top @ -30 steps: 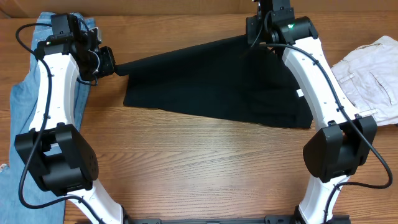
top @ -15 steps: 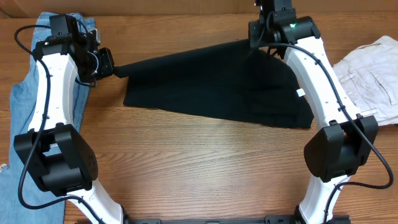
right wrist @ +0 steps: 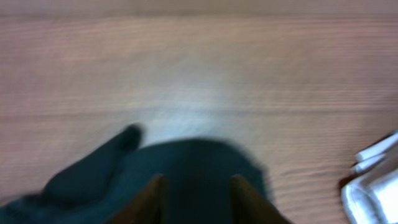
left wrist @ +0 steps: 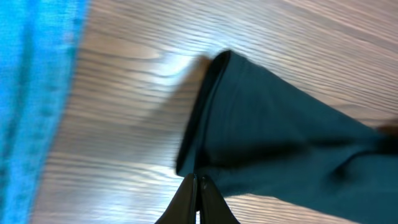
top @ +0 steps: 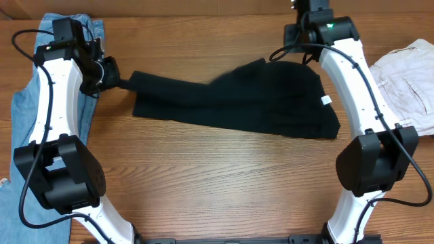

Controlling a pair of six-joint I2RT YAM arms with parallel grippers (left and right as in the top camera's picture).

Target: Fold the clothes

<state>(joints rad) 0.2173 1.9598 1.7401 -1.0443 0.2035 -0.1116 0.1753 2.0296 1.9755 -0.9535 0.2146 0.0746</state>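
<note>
The clothes (top: 244, 102), a long black garment with a small white tag (top: 326, 100), lie stretched across the table's middle. My left gripper (top: 114, 76) is at the garment's left end, shut on a thin pinch of black fabric. In the left wrist view that gripper (left wrist: 198, 180) has its tips pressed together at the cloth's (left wrist: 280, 143) edge. My right gripper (top: 303, 53) hovers over the far right corner. In the right wrist view it (right wrist: 198, 186) stands open, with black cloth (right wrist: 186, 168) lying below and nothing gripped between the fingers.
Light blue jeans (top: 27, 102) lie along the left edge under my left arm, also blue in the left wrist view (left wrist: 31, 93). A pale folded garment (top: 407, 81) lies at the right edge, its corner in the right wrist view (right wrist: 373, 183). Bare wood fills the near side.
My right gripper has opened and let go of the black garment's far corner, which has dropped onto the table. The left gripper has drawn its end slightly left.
</note>
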